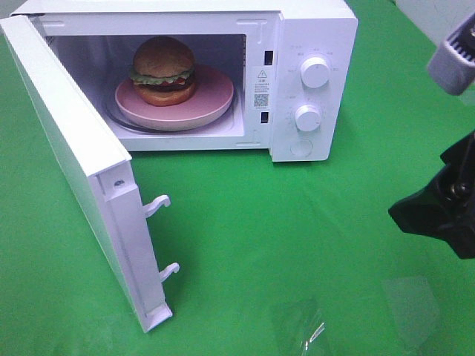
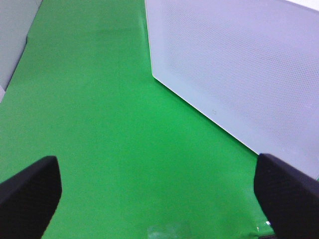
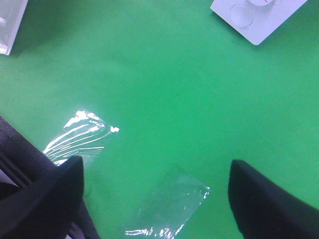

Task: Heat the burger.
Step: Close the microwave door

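Note:
The burger (image 1: 163,70), with a golden-brown bun, green lettuce and red filling, sits on a round pink plate (image 1: 211,100) inside the white microwave (image 1: 312,30). The microwave's door (image 1: 70,163) stands wide open to the left. My right gripper (image 1: 438,215) hovers at the right edge of the exterior view, far from the microwave. In the right wrist view it (image 3: 157,184) is open and empty above the green cloth. My left gripper (image 2: 159,184) is open and empty, beside the door's outer face (image 2: 239,64). It is out of the exterior view.
The green cloth (image 1: 282,222) covers the table. Two clear tape patches (image 3: 169,206) (image 3: 79,132) lie on it in front of the microwave. Two knobs (image 1: 315,72) (image 1: 307,117) sit on the microwave's control panel. Two latch hooks (image 1: 157,204) stick out of the door's edge.

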Tool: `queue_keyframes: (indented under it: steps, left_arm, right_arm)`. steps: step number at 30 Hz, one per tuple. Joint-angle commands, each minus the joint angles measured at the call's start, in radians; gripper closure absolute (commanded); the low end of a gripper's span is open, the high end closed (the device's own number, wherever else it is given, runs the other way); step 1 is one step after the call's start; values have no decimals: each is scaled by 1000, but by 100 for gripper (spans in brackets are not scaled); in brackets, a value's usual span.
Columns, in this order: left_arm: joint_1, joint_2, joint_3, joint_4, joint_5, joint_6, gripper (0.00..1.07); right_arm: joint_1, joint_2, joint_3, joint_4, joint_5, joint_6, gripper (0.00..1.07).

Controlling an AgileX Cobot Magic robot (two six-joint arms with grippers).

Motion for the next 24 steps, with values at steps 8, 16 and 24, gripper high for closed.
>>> queue_keyframes:
  steps: [8,16,24]
  left_arm:
    - [-3,-5,2,-3,7,-2,9]
    - [-3,-5,2,-3,7,-2,9]
    - [-3,-5,2,-3,7,-2,9]
  right_arm:
    - [-152,-105,97,26,-8,28,31]
    - [-333,-242,108,89,10,53,31]
    - [-468,-432,172,99,44,61,31]
